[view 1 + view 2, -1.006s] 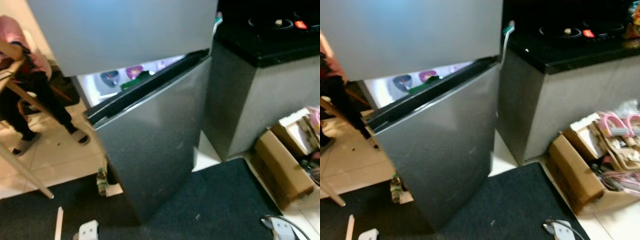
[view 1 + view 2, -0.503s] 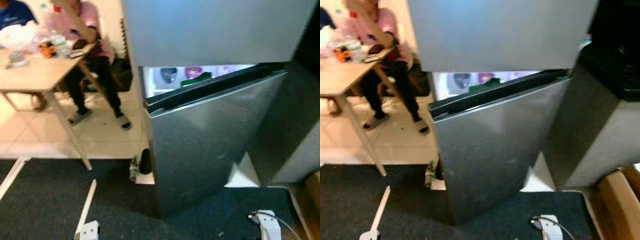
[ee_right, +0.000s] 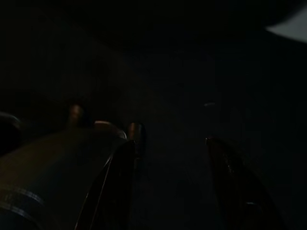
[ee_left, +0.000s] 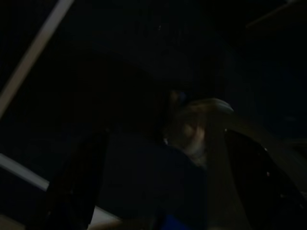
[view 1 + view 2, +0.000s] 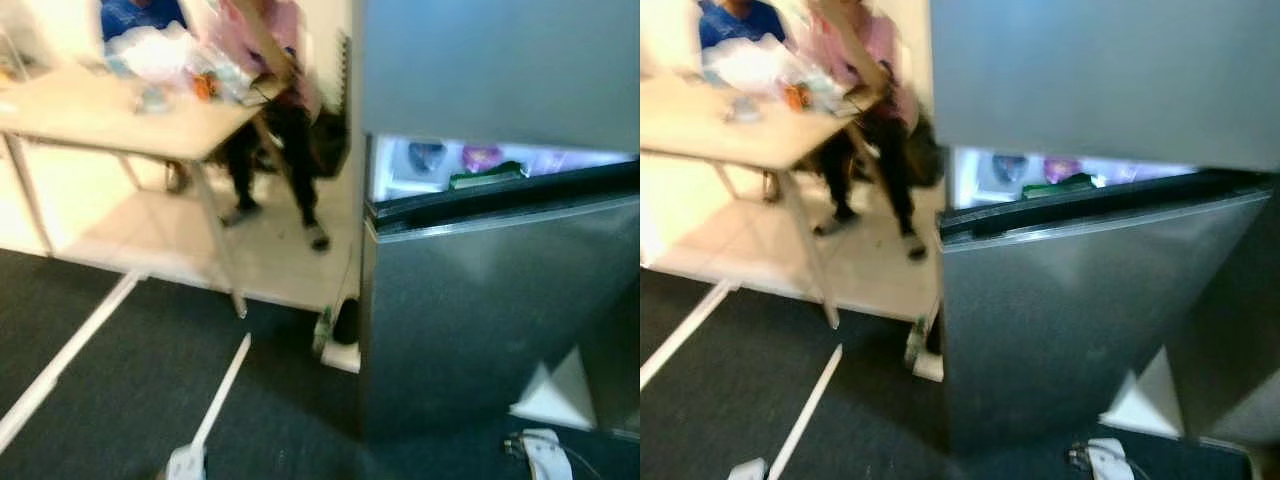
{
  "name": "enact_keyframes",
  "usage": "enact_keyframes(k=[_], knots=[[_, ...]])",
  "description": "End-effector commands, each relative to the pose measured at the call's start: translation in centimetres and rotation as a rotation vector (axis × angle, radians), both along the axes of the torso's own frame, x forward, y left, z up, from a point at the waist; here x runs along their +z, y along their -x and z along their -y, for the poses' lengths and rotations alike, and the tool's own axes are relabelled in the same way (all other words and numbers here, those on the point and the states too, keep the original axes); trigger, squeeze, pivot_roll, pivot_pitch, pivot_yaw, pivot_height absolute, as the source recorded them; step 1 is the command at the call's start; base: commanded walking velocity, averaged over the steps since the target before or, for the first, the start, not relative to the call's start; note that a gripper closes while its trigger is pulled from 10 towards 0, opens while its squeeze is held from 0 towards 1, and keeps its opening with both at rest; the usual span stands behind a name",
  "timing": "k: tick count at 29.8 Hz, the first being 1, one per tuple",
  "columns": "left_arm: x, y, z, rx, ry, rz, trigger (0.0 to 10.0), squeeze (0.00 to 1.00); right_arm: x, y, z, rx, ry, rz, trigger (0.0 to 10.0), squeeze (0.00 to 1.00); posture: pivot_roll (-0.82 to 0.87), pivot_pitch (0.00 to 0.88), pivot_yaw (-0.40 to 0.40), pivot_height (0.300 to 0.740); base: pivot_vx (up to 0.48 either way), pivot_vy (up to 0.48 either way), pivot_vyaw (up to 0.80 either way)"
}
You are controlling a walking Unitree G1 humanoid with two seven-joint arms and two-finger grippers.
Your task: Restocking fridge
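Note:
The steel fridge stands at the right, its lower door [image 5: 480, 310] swung ajar below the shut upper door [image 5: 500, 70]. Through the gap the lit interior [image 5: 440, 165] shows a green item [image 5: 487, 176] and blue and purple containers. Both arms hang in the shade. In the dark left wrist view my left gripper [image 4: 163, 191] has its fingers spread wide over the floor. My right gripper [image 3: 172, 187] also stands open, nothing between its fingers.
A wooden table [image 5: 100, 120] with bags and small items stands at the left on pale tiles, with two seated persons [image 5: 275, 60] behind it. A small bottle [image 5: 323, 330] stands on the floor by the fridge. White strips [image 5: 225, 385] lie on the dark mat [image 5: 120, 340].
The camera has swung left: the black counter and cardboard box have left the view, and the table and persons have come in. The fridge door stands as before.

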State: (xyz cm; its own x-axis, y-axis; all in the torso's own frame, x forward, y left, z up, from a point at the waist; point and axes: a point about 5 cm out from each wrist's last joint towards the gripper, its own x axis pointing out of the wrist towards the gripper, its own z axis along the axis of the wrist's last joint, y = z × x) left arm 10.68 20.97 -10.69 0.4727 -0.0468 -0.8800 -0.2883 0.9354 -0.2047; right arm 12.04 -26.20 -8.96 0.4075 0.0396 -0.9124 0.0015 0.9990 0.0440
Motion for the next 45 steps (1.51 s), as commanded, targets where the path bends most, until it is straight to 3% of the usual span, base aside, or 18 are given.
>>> enact_keyframes(k=[1,6,10,29,36,45], knots=[[0.1,-0.3,-0.2,-0.008,-0.008,0.0,10.0,0.0,0.0,-0.4,-0.5,-0.002,-0.011,0.016,10.0,0.0,-0.05,0.0,0.01,0.74,0.0,0.0,0.71],[0.1,-0.4,-0.3,0.002,0.0,-0.002,10.0,0.0,-0.1,-0.5,-0.8,-0.027,-0.029,0.028,10.0,0.0,-0.05,0.0,0.014,0.74,0.0,0.0,0.68],[0.1,-0.4,-0.4,-0.02,-0.007,-0.015,10.0,0.0,-0.1,-0.8,-0.9,-0.016,0.013,0.03,10.0,0.0,-0.05,0.0,0.017,0.74,0.064,0.0,0.0],[0.0,0.2,-0.3,-0.05,0.002,-0.027,10.0,0.0,0.0,-0.7,-0.6,-0.028,0.038,0.047,10.0,0.0,-0.06,0.0,0.023,0.74,0.381,0.0,0.0],[0.0,0.1,-0.4,-0.018,-0.004,-0.025,10.0,0.0,0.4,-1.5,-0.1,-0.073,0.043,0.095,10.0,0.0,-0.06,0.0,0.024,0.74,0.163,0.0,0.0],[0.0,0.3,-0.5,-0.007,0.0,-0.025,10.0,0.0,1.8,-4.0,0.9,-0.202,0.039,0.231,10.0,0.0,-0.06,0.0,0.024,0.74,0.0,0.0,0.0]])
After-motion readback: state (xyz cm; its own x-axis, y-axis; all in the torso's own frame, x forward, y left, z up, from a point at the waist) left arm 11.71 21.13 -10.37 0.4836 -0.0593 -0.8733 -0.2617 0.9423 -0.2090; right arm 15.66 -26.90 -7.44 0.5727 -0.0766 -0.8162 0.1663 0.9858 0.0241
